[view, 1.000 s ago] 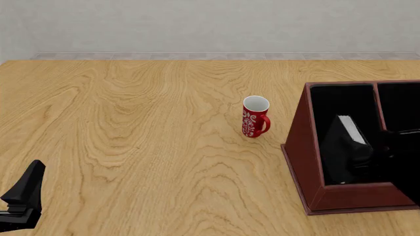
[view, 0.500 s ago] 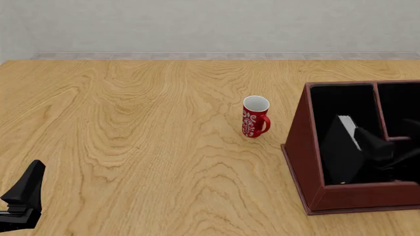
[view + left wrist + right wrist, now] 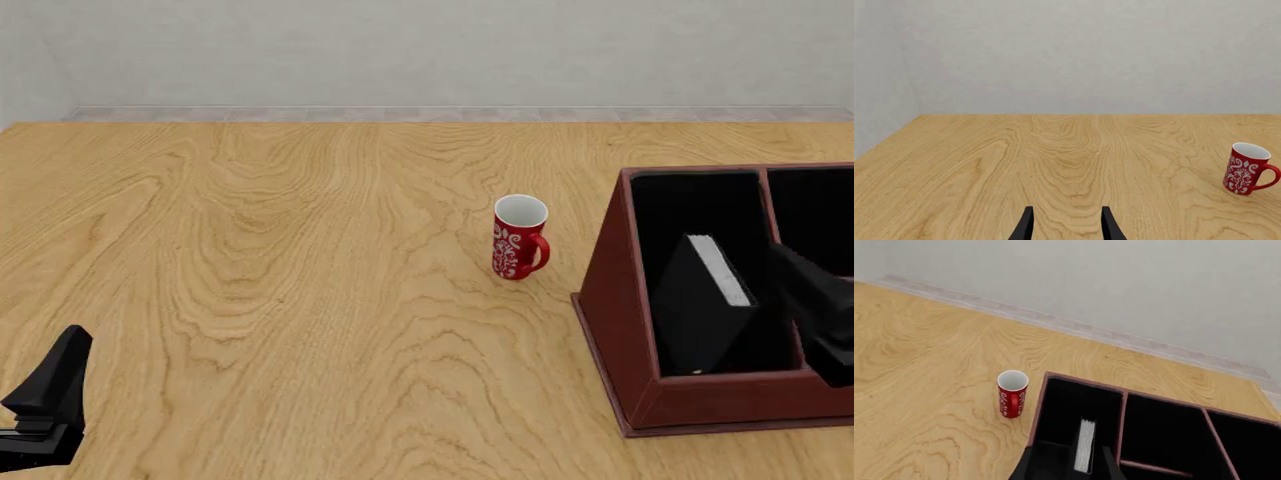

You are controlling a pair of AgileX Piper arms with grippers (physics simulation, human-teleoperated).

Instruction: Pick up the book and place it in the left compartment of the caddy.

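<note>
One book (image 3: 703,305) stands in the caddy (image 3: 627,330), beside the right claw (image 3: 817,300).

The caddy (image 3: 627,330) runs off the front view's right edge, so its right-hand sections are cut away. The right gripper (image 3: 825,318) is also clipped by that edge, and its fingertips cannot be made out. The left gripper (image 3: 47,400) shows only partly at the lower left corner. In the right wrist view, the book's (image 3: 1085,446) lower part is cut off by the picture's bottom edge.
</note>
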